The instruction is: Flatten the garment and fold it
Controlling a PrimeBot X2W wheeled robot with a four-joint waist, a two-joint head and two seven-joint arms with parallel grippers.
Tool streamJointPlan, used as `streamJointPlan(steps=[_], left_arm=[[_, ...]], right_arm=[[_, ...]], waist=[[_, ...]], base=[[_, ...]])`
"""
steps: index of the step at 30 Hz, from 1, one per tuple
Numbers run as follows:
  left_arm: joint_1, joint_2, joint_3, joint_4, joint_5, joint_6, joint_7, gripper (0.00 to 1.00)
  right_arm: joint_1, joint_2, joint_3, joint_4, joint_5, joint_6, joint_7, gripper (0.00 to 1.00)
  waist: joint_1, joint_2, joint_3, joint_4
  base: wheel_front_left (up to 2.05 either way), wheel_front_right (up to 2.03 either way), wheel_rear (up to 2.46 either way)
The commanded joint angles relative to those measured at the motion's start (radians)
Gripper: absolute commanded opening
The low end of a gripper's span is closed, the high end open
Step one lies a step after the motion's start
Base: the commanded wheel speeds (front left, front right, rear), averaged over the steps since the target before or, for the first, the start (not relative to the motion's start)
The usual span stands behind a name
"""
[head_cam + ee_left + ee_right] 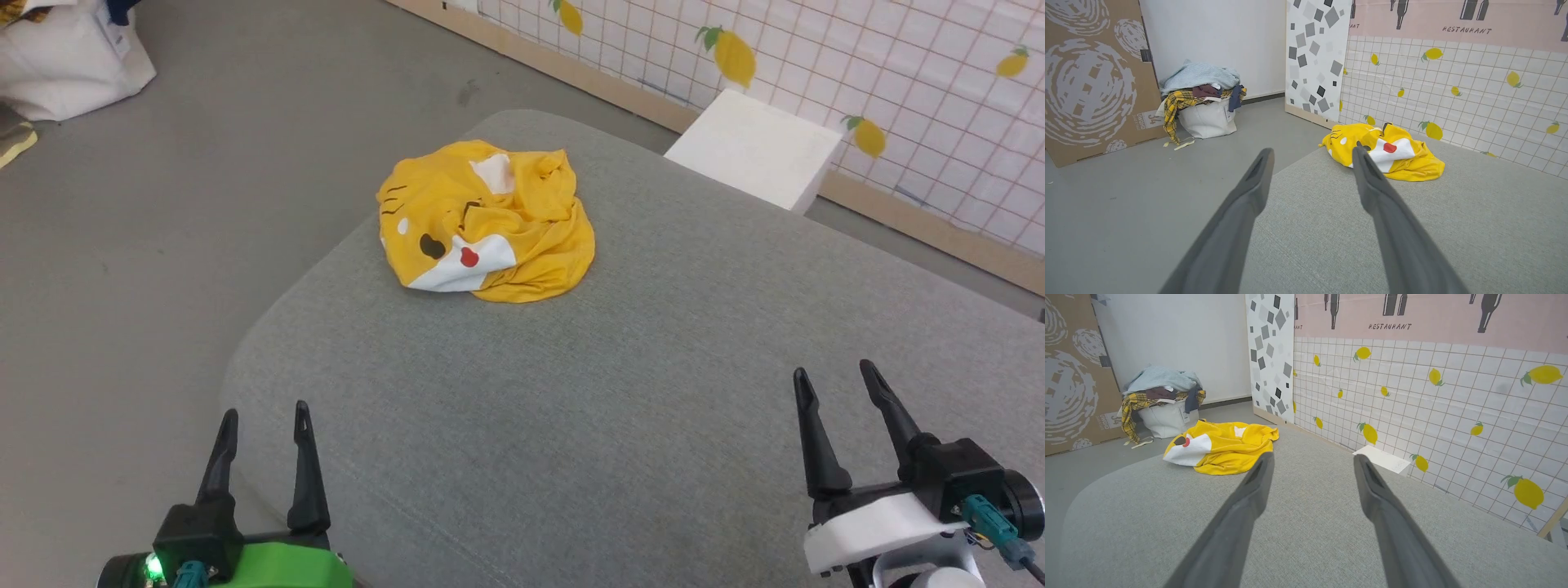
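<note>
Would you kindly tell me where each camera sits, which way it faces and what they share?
Head view: on the head, facing down at the T-shirt on the table; left end effector and right end effector, open, at bottom corners.
Left wrist view: on the left wrist, facing along its fingers toward the T-shirt.
Right wrist view: on the right wrist, facing along its fingers toward the lemon wall.
Shared: both wrist views show the laundry bag.
</note>
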Motion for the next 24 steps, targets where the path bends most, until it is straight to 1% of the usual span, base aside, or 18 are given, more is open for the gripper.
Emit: streamJointPlan(steps=[1,14,24], left_arm=[[0.015,-0.005,-0.001,-0.002,0.006,0.008,-0.009,1.0],[0.029,-0.006,-0.003,-0.006,0.004,0.025,-0.04,1.0],[0.028,-0.006,-0.005,0.0,0.005,0.025,-0.04,1.0]], right_arm=[[0.007,0.001,-0.002,0.004,0.01,-0.002,-0.011,1.0],[0.006,0.001,-0.017,0.008,0.018,-0.002,-0.041,1.0],[0.003,0.001,-0.02,0.007,0.014,-0.002,-0.041,1.0]], waist=[[0.0,0.0,0.002,0.013],[0.0,0.0,0.002,0.086],[0.0,0.0,0.007,0.073]], base=[[0.0,0.0,0.0],[0.0,0.0,0.0],[0.0,0.0,0.0]])
